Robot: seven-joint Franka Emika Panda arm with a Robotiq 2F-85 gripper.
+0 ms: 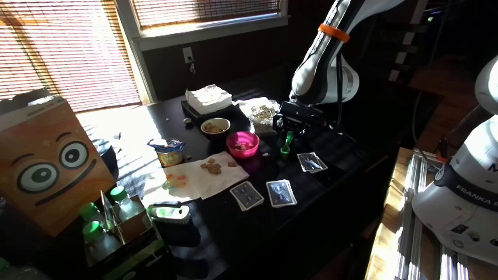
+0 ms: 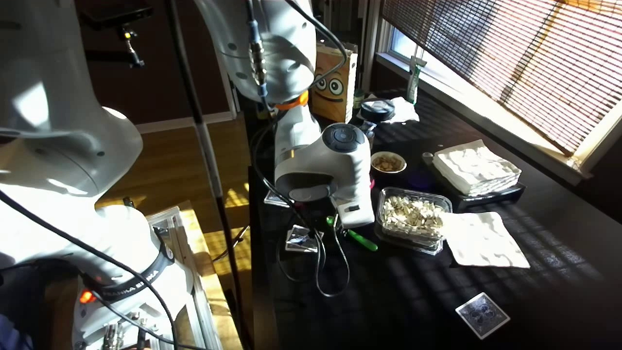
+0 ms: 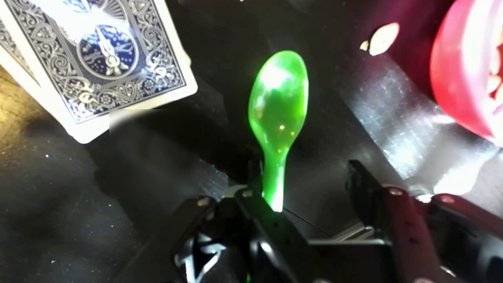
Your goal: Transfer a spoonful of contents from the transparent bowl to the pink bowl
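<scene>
Gripper is hanging w/ fingers apart; in wrist view, green spoon is lying abt 11 o'clock of it, pink bowl sitting abt 2.

Comprises a dark table, striped with sunlight. Bears a pink bowl, a white-rimmed bowl just beside it and a clear container near both. Has a green spoon lying between the pink bowl and a card pile, with pale pieces loose nearby. Also carries two further card piles, a paper sheet, black tray, bottle carrier and orange box.
</scene>
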